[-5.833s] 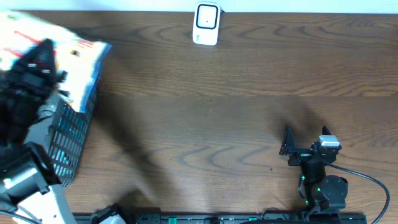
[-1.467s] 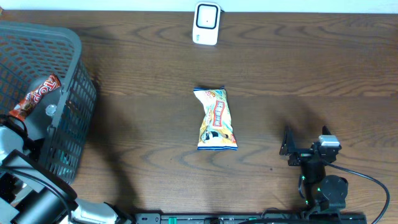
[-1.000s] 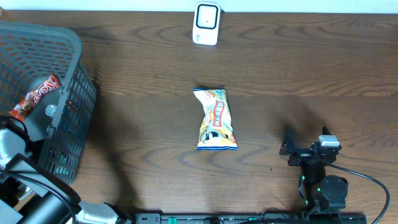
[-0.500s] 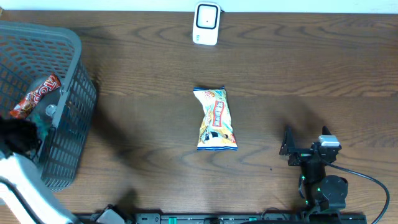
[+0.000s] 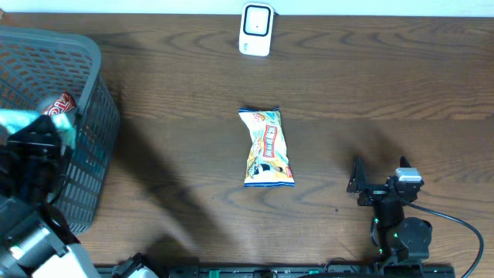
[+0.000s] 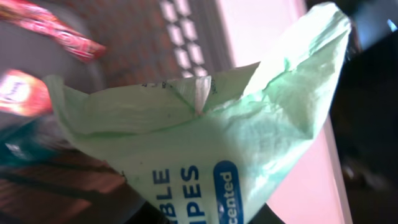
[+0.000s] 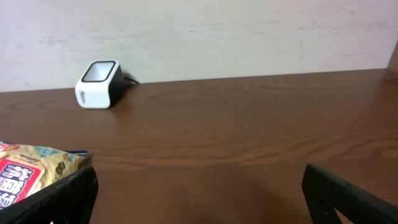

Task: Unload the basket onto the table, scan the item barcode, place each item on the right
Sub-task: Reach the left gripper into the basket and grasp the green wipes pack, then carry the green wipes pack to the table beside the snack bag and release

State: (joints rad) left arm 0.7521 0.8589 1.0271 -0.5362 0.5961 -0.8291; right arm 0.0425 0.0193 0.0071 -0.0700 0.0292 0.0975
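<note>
My left gripper (image 5: 35,143) hangs over the grey mesh basket (image 5: 96,100) at the far left, shut on a pale green wipes pack (image 5: 35,122). In the left wrist view the wipes pack (image 6: 205,137) fills the frame, its crumpled top seam pointing away from the left gripper (image 6: 202,219). The white barcode scanner (image 5: 256,29) stands at the back middle of the table, well to the right of the pack. My right gripper (image 5: 380,171) rests open at the front right, nothing between its fingers (image 7: 59,199).
A yellow snack bag (image 5: 268,147) lies flat at the table's centre, its corner showing in the right wrist view (image 7: 31,174). A red wrapped snack (image 5: 59,102) lies inside the basket. The scanner (image 7: 98,84) faces my side.
The left arm has come up out of the basket with the green wipes pack in its grip. The snack bag, scanner and right arm have not moved.
</note>
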